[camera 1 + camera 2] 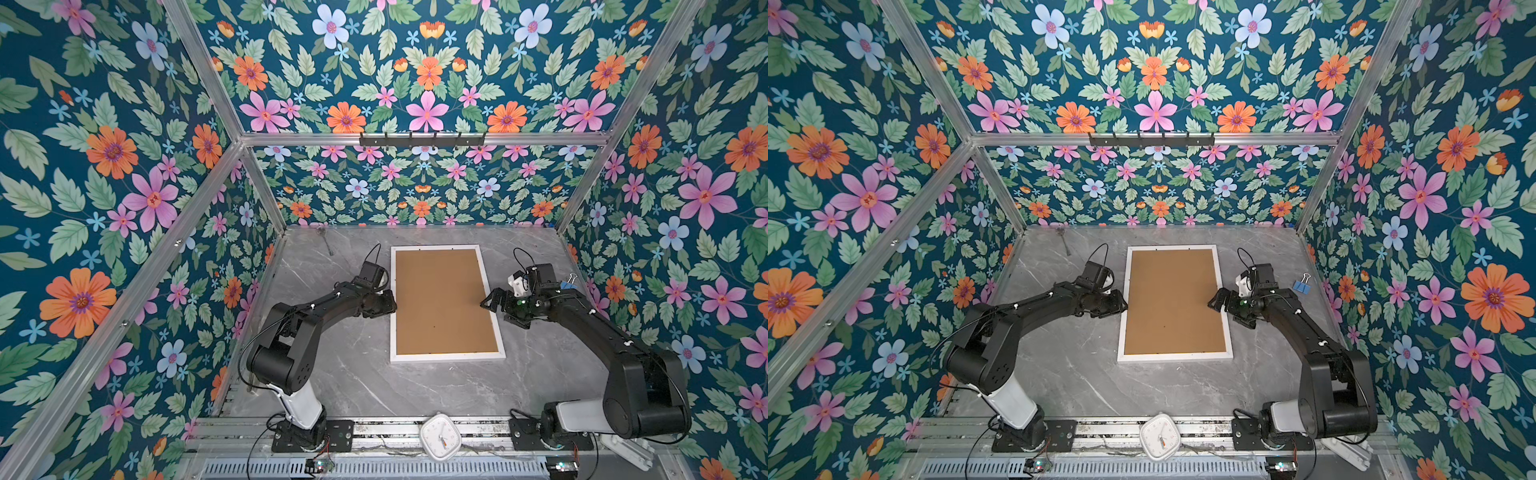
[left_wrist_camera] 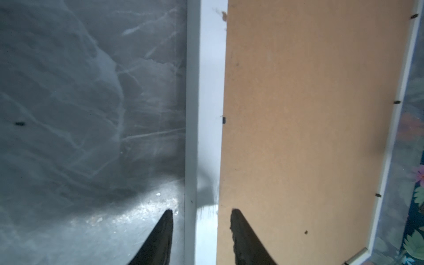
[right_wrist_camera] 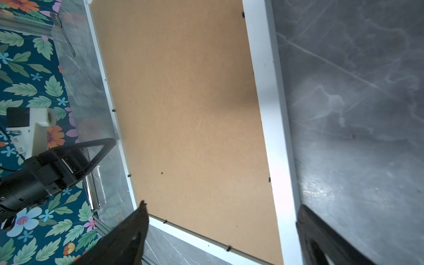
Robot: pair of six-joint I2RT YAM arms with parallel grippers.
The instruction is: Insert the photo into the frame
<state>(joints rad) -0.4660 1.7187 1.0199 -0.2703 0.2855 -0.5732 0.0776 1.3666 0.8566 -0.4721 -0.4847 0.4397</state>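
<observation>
White rectangular picture frame (image 1: 446,356) lies face down mid-table in a top view, flat brown backing board (image 1: 440,303) filling it; photo hidden, presumably sandwiched beneath. Left wrist: left gripper (image 2: 201,212) half-open astride the left rail (image 2: 206,91); right wrist: right gripper (image 3: 222,205) wide open, empty.

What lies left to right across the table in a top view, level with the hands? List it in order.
In a top view: left hand → brown board → right hand → blue binder clip.
</observation>
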